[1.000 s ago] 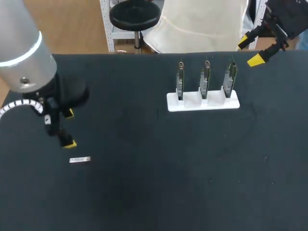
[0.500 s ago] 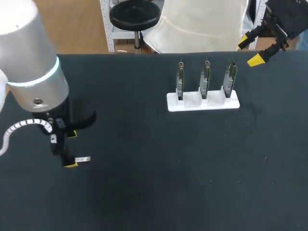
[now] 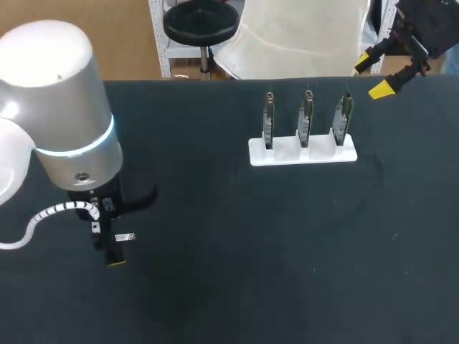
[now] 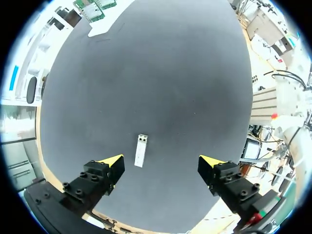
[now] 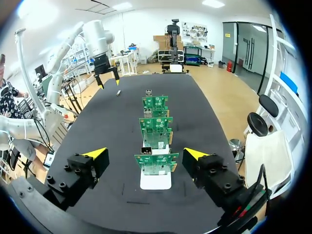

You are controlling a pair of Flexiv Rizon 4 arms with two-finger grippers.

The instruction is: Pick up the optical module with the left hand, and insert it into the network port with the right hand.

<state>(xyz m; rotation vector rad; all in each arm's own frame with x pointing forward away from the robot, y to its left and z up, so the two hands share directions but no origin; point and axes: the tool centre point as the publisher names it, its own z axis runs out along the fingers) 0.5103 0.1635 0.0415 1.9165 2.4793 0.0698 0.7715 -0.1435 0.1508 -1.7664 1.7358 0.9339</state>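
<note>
Head view: the left arm [image 3: 68,122] stands over the black table [image 3: 272,251], near its left side. The left gripper [image 3: 109,245] is down at the module [image 3: 126,236], with one yellow tip showing and the other hidden. The right gripper [image 3: 374,74] hangs at the far right corner, beside the white stand [image 3: 301,153] and its three boards [image 3: 306,115].

Left wrist view: this one settles it. The fingers are spread wide, and the module [image 4: 141,150] lies flat on the table between them, nearer one finger and touching neither. Any print on it is too small to read.

Right wrist view: fingers parted and holding nothing, with the boards [image 5: 156,131] lined up just ahead. Far down the table, the left gripper [image 5: 106,78] stands above the module [image 5: 118,92].
</note>
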